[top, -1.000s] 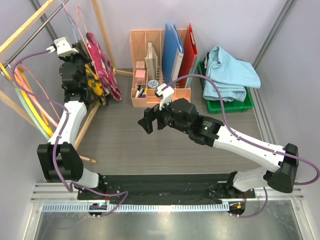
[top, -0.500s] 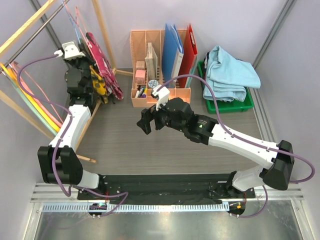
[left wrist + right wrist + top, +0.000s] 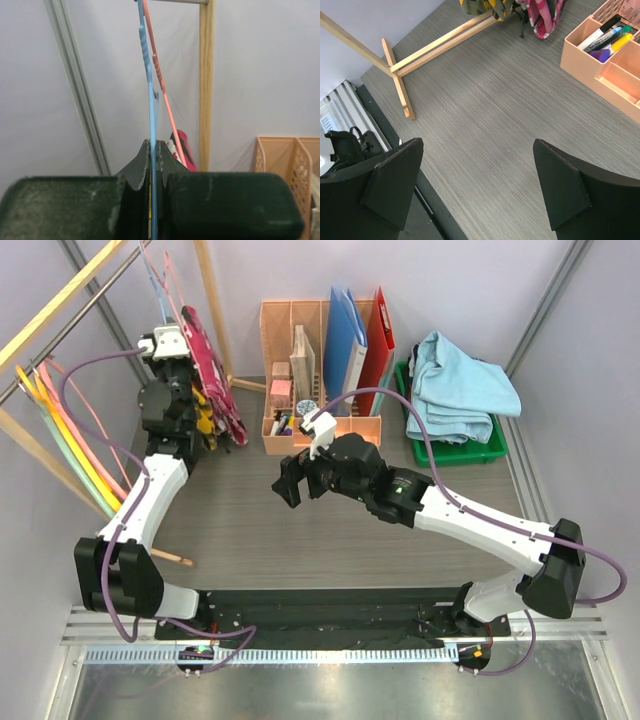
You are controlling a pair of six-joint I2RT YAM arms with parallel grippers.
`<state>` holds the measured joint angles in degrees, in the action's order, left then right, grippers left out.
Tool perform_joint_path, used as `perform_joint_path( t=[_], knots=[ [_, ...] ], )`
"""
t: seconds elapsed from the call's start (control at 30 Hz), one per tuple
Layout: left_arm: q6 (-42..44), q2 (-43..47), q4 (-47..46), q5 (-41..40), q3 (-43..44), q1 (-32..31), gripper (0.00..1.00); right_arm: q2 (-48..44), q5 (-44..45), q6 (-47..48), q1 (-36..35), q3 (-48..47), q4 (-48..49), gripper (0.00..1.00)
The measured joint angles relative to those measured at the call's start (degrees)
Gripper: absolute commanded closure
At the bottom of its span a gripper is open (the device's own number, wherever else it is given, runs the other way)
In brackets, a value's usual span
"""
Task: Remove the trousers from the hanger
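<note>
Above grey wood-grain tabletop [image 3: 300, 540], right gripper [image 3: 477, 185] agape; left gripper [image 3: 153, 150] clamped on blue hanger [image 3: 149, 95].

This is a robotics lab cell, plain as day. The left arm [image 3: 150, 490] and the right arm [image 3: 480, 525] are bolted to a black plate [image 3: 330, 602] by a metal rail [image 3: 100, 625] at the near edge of the table [image 3: 330, 540], with purple cables [image 3: 430, 425] looping off them. Bare pale walls [image 3: 470, 280] are framed by aluminium posts [image 3: 545, 305]. The rest looks staged. Beyond the fingers of the right gripper [image 3: 290, 483] sits a peach desk organiser [image 3: 320, 435] with folders, and further to their right is a green tray [image 3: 455, 450]. Just right of the fingers of the left gripper [image 3: 153, 145] rises a wooden rack [image 3: 206, 85].
</note>
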<state>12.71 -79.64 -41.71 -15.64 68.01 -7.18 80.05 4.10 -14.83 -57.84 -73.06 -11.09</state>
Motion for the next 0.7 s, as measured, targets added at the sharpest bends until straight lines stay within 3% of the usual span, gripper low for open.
perform_joint_path(
  t=[0.5, 0.7],
  knots=[
    [22.1, -8.4, -12.6, -2.0, 0.2, -0.3, 1.00, 3.0, -1.5, 3.1, 2.5, -3.3, -2.8, 0.03],
    [21.1, -7.8, -12.2, -5.2, 0.2, -0.9, 1.00, 8.9, -3.2, 2.9, 4.0, -8.0, -3.1, 0.03]
  ],
)
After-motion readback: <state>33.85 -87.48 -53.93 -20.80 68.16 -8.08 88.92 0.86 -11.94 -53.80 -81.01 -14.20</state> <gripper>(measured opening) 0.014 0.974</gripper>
